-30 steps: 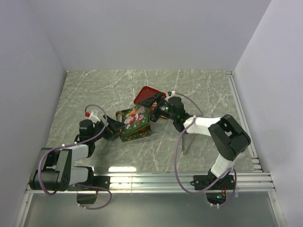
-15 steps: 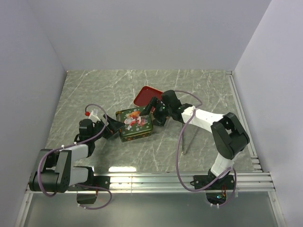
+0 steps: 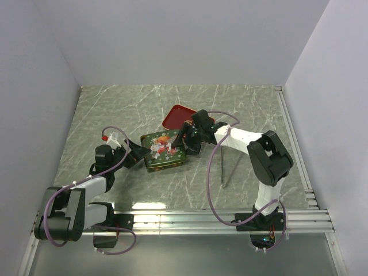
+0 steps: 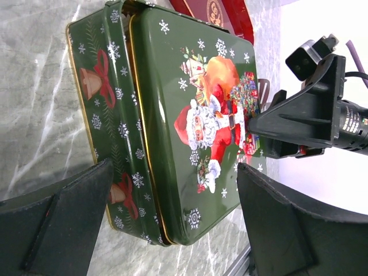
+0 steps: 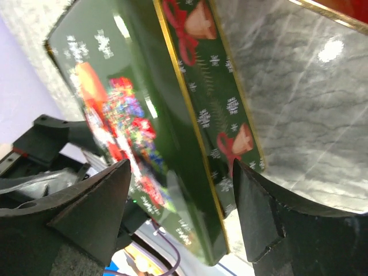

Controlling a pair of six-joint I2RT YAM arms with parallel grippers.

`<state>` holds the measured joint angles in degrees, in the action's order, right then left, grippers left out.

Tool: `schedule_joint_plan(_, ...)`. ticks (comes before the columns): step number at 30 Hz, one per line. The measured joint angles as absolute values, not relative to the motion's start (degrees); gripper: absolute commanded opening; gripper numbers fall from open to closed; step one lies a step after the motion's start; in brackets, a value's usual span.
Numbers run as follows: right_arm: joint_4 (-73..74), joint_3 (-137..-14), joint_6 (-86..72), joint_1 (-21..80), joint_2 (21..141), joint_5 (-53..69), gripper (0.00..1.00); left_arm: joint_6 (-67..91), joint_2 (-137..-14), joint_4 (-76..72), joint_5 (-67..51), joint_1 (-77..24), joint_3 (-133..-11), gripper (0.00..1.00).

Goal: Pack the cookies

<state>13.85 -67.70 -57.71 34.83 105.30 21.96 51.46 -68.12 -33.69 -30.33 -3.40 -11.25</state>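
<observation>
No cookies in view, presumably inside the green tin [image 3: 165, 150], lid on; can't tell if it's pressed fully home. The tin sits mid-surface [image 3: 115, 109] between my two arms, flat, Santa picture up. Its long axis runs left to right, right end angled slightly away from my bases. My left jaws [image 3: 140, 152] are at its left short end, open wide, one finger on each side of the near corner, with gaps showing. My right jaws [image 3: 185, 141] are at the right short end, also open and straddling that end; tips look about touching the lid edge. Both arms are equally near. A red tray [image 3: 175, 115] lies just behind the tin, beyond the right jaws.
</observation>
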Motion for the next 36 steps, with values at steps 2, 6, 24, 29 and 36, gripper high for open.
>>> schedule_joint_plan(2,14.5,-67.9,-57.4,34.9,105.8,22.0,0.78,51.3,-67.8,-33.1,-30.1,-3.4,-11.3,0.94)
schedule_joint_plan(6,16.2,-69.6,-56.8,34.9,107.3,21.9,0.80,51.0,-67.4,-31.7,-30.1,-3.4,-11.3,0.94)
schedule_joint_plan(24,21.5,-80.9,-55.4,36.2,113.7,20.5,0.84,50.3,-67.2,-31.4,-30.1,-3.4,-11.3,0.94)
schedule_joint_plan(29,22.9,-83.2,-55.4,36.2,114.9,20.2,0.84,50.3,-67.4,-31.2,-30.0,-3.4,-11.4,0.94)
schedule_joint_plan(36,24.1,-85.4,-55.4,36.4,116.2,20.0,0.84,50.2,-68.6,-28.5,-28.5,-3.4,-12.9,0.88)
